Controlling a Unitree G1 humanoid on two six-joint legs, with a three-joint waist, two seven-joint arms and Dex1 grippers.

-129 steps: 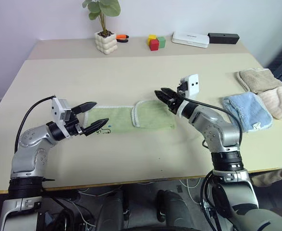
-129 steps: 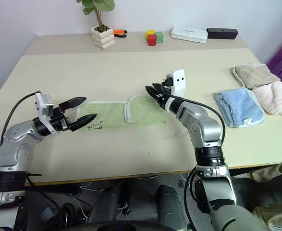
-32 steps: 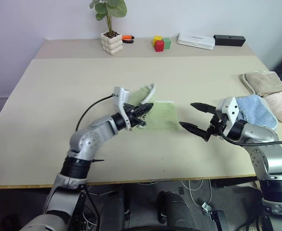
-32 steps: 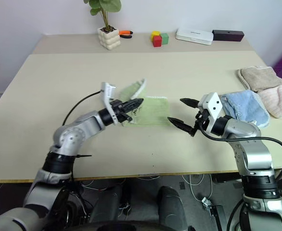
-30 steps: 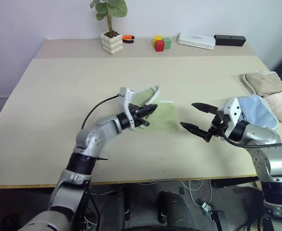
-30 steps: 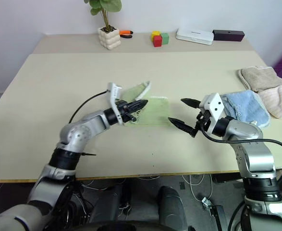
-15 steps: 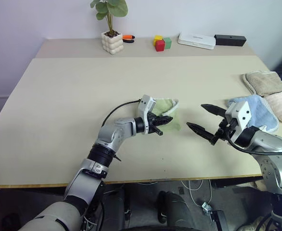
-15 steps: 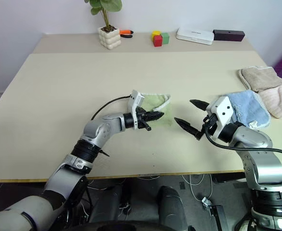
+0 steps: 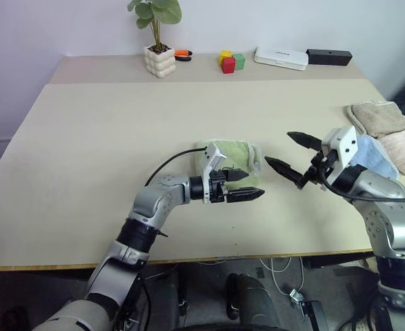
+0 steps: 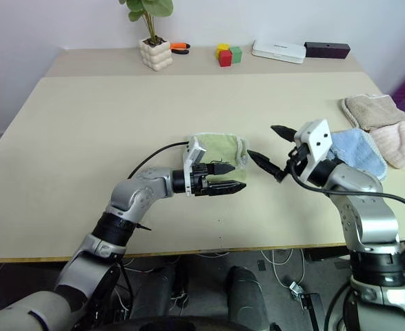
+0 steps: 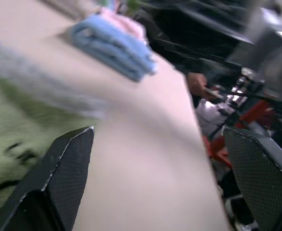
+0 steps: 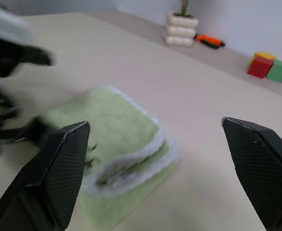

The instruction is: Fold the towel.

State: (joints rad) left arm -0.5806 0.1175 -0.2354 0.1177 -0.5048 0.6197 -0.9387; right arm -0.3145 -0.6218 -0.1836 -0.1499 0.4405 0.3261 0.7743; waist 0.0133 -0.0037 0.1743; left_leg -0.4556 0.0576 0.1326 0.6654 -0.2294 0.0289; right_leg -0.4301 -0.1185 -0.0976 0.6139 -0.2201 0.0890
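So the left claw (image 9: 244, 186) has just let go and spread apart, leaving the towel (image 9: 233, 157) doubled into a small stack mid-frame on the worktop (image 9: 105, 138), right claw (image 9: 291, 154) apart beside it, fold looks basically done.

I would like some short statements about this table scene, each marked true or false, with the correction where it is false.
1. The light green terry cloth towel lies folded into a compact stack on the beige table. True.
2. The left gripper is shut on the towel. False: its jaws are open and hold nothing.
3. The right gripper is open and empty. True.
4. The light blue folded towel lies on top of the green towel. False: it lies apart, toward the table's right edge.
5. The potted plant in a white bumpy pot stands at the far side of the table. True.
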